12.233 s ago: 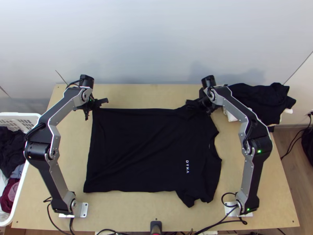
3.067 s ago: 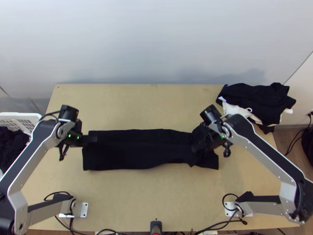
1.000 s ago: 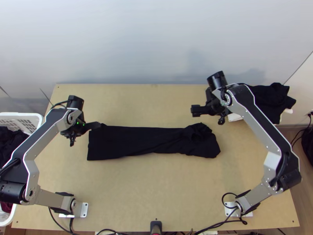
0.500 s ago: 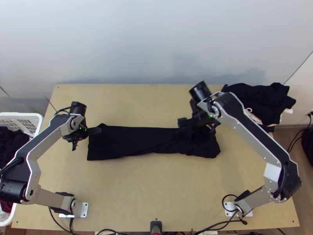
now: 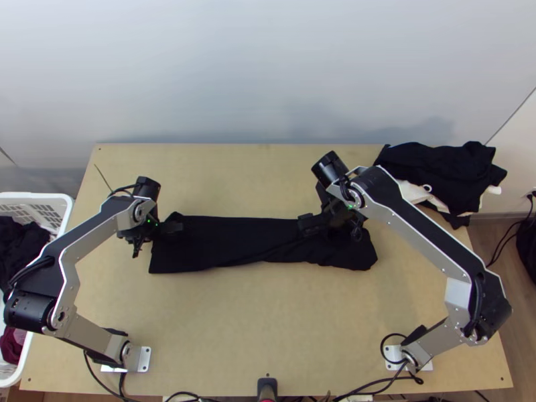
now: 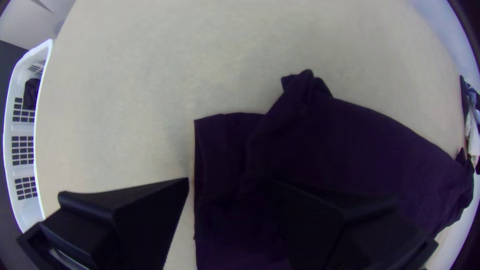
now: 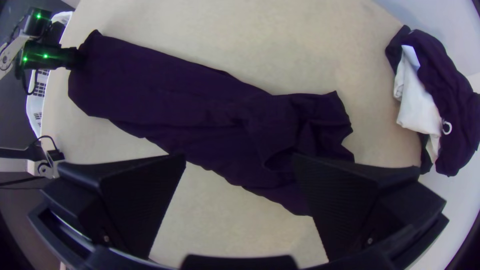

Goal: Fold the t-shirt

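The black t-shirt lies folded into a long strip across the middle of the table, its right end bunched. Over its left end is my left gripper; in the left wrist view the same left gripper stands open, one finger beside the cloth's end edge and the other over the cloth. My right gripper is above the strip's right part. Seen from the right wrist, this right gripper has its fingers wide apart above the shirt, with no cloth between the pads.
A pile of dark and white clothes lies at the table's back right corner. A white basket holding clothes stands off the left edge. Bare wood extends in front of the strip, and more lies behind it.
The shirt went from spread out to a long strip. Since half a second ago, my left gripper has shifted right over the strip's end, and my right gripper has moved left and toward the near edge.
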Tool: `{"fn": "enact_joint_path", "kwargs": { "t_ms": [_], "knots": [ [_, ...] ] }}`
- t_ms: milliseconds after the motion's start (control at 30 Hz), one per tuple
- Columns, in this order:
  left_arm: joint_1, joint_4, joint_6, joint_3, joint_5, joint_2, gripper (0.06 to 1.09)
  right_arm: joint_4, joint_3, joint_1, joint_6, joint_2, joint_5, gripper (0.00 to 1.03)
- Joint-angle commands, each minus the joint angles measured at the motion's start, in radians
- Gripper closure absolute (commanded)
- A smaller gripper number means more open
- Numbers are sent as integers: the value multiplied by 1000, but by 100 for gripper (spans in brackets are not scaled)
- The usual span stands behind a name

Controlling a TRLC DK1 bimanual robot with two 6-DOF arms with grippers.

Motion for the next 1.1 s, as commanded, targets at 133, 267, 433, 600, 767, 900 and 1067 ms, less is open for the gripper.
{"fn": "enact_joint_path", "kwargs": {
  "t_ms": [133, 267, 433, 600, 767, 900, 1067],
  "knots": [
    [-50, 75, -3, -31, 14, 30, 49, 0, -9, 7, 3, 1, -1, 4],
    [-50, 115, -8, -59, 14, 30, 66, 0, -9, 7, 5, -10, -1, 4],
    [-56, 153, -6, -74, 2, 11, 98, 0, -17, 16, 6, -13, -1, 4],
    [-76, 156, -11, -45, -3, -69, 104, 12, -26, 55, 8, 21, -1, 4],
    [-93, 109, -29, 52, -1, -141, 105, 41, -13, 84, 6, 93, -3, 4],
    [-105, 38, -40, 164, 5, -158, 105, 87, -39, 104, 2, 154, -4, 4],
    [-133, -20, -51, 286, 37, -157, 105, 132, -65, 113, -3, 225, -4, 4]
  ]
}}
